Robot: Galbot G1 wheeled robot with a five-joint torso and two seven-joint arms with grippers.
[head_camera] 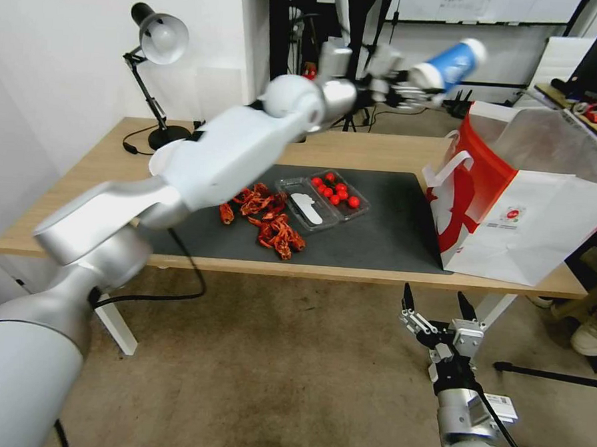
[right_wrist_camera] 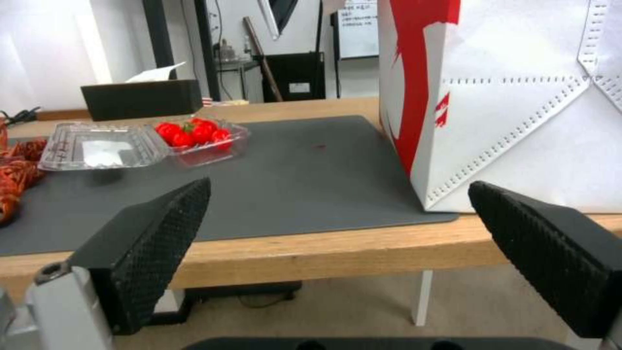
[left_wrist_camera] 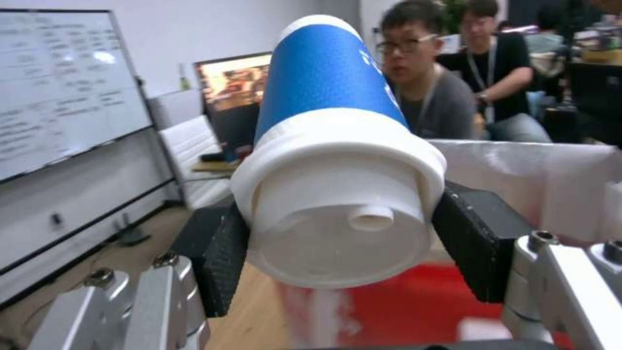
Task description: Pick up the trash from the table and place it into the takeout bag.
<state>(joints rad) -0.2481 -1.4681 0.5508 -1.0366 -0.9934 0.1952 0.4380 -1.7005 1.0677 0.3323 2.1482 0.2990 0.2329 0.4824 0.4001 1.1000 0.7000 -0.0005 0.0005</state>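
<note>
My left gripper (head_camera: 419, 83) is raised high over the far side of the table (head_camera: 81, 172), shut on a blue-and-white paper cup (head_camera: 451, 63) with a white lid. In the left wrist view the cup (left_wrist_camera: 330, 97) sits lid-first between the black pads (left_wrist_camera: 217, 253), with the takeout bag's (left_wrist_camera: 518, 170) white rim just behind it. The takeout bag (head_camera: 513, 195), white with red panels, stands open at the table's right end; the cup hangs to the left of its mouth. My right gripper (head_camera: 438, 304) waits open below the table's front edge, its fingers (right_wrist_camera: 155, 233) wide apart.
A clear plastic clamshell (head_camera: 323, 201) holding red cherry tomatoes, with its lid open, lies on the dark mat (head_camera: 378, 234). A heap of red shells (head_camera: 269, 218) lies left of it. A desk lamp (head_camera: 158, 43) stands at the far left corner. A black tissue box (right_wrist_camera: 143, 97) sits behind.
</note>
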